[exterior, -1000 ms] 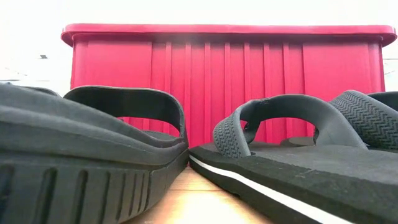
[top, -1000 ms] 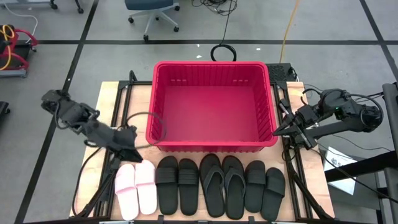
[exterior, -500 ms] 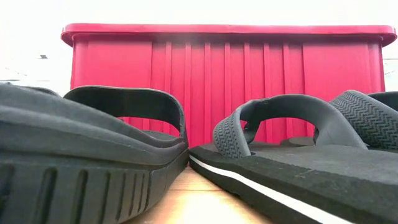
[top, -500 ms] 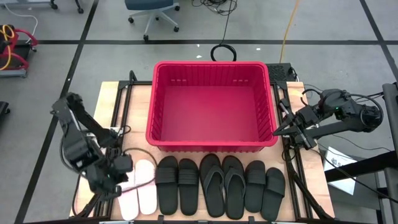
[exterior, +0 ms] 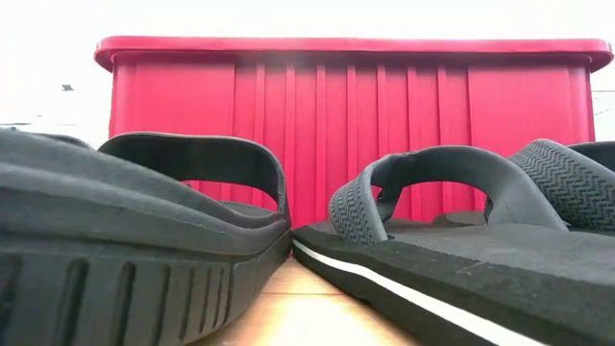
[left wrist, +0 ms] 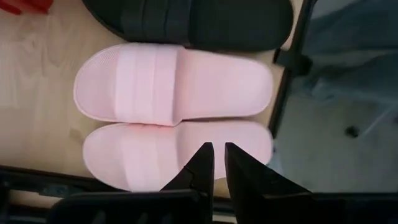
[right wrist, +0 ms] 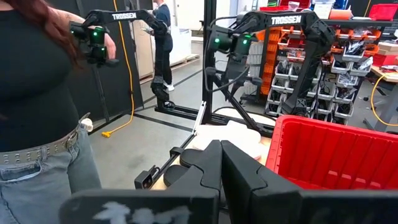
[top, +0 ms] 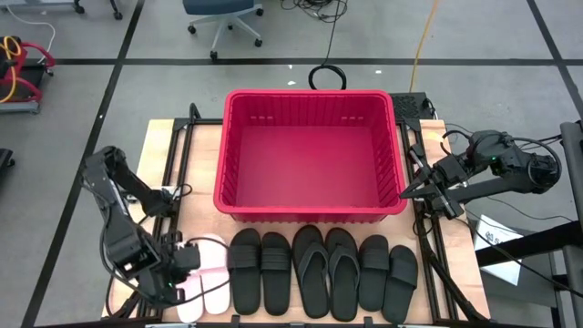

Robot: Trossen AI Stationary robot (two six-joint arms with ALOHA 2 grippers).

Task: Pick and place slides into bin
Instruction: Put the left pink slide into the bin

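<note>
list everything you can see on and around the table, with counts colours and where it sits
bin: one, red, ribbed sides, middle of the table, nothing in it
pink slides: two, side by side at the left end of the row in front of the bin
black wide-strap slides: two, right of the pink pair
black flip-flops: two, thong style, middle of the row
second black wide-strap pair: two, right end of the row
table: one, pale wood top on a dark frame
office chair: one, blue seat, on the floor beyond the table
person: one, dark top and jeans, beside the table
left gripper: over the outer pink slide, fingers slightly apart
right gripper: shut, by the bin's right side
</note>
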